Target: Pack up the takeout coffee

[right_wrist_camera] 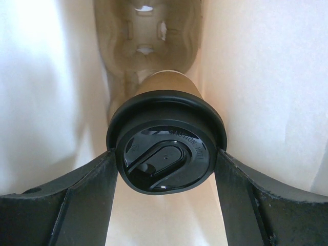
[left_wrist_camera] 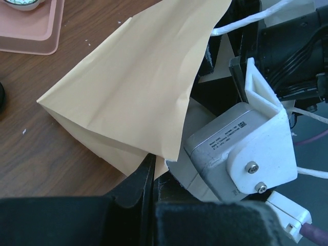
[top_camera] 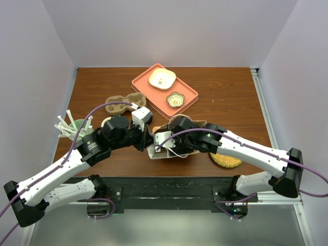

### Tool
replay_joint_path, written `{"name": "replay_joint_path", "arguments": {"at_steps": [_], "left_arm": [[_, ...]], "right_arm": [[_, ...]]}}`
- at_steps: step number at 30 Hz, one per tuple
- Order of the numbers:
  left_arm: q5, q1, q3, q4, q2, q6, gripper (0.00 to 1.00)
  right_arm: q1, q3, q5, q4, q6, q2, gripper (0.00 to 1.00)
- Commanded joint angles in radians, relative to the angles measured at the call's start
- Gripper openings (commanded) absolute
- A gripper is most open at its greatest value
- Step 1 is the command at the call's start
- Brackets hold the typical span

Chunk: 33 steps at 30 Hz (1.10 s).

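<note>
The takeout coffee (right_wrist_camera: 165, 154), a brown paper cup with a black lid, is inside the tan paper bag (left_wrist_camera: 123, 87). My right gripper (right_wrist_camera: 165, 155) reaches into the bag and is shut on the cup, one finger on each side of the lid. A moulded cardboard cup carrier (right_wrist_camera: 146, 41) lies at the bag's bottom beyond the cup. My left gripper (left_wrist_camera: 150, 166) is shut on the edge of the bag's mouth. In the top view the bag (top_camera: 160, 152) lies mid-table under both wrists, and the cup is hidden there.
A pink tray (top_camera: 146, 84) with two small dishes stands at the back centre. A second cardboard cup carrier (top_camera: 123, 104) lies left of it. A cup of white utensils (top_camera: 69, 128) stands at the left. A round woven mat (top_camera: 225, 161) lies under the right arm.
</note>
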State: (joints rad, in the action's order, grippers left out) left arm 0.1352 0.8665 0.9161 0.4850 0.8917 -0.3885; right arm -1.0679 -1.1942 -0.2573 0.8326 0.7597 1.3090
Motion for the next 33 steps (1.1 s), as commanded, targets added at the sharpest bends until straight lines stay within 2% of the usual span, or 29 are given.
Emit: {"name": "replay_joint_path", "arguments": {"at_steps": [1, 6, 13, 15, 20, 33], "left_arm": [[0.046, 0.006, 0.066, -0.014, 0.009, 0.069, 0.00], [0.073, 0.006, 0.081, -0.023, 0.033, 0.057, 0.00], [0.113, 0.006, 0.032, -0.065, 0.029, -0.007, 0.00], [0.116, 0.006, 0.030, -0.054, 0.030, -0.007, 0.00], [0.113, 0.006, 0.036, -0.043, 0.033, -0.012, 0.00], [0.070, 0.006, 0.026, -0.010, 0.055, 0.019, 0.00]], "right_arm": [[0.006, -0.022, 0.064, 0.051, 0.013, 0.001, 0.25], [0.006, 0.059, 0.061, 0.002, 0.013, -0.004, 0.23], [0.005, 0.214, -0.110, -0.321, 0.023, -0.045, 0.23], [0.005, 0.237, -0.131, -0.364, 0.029, -0.045, 0.23], [0.003, 0.245, -0.132, -0.366, 0.039, -0.073, 0.23], [0.009, 0.190, -0.085, -0.182, 0.016, -0.131, 0.23]]}}
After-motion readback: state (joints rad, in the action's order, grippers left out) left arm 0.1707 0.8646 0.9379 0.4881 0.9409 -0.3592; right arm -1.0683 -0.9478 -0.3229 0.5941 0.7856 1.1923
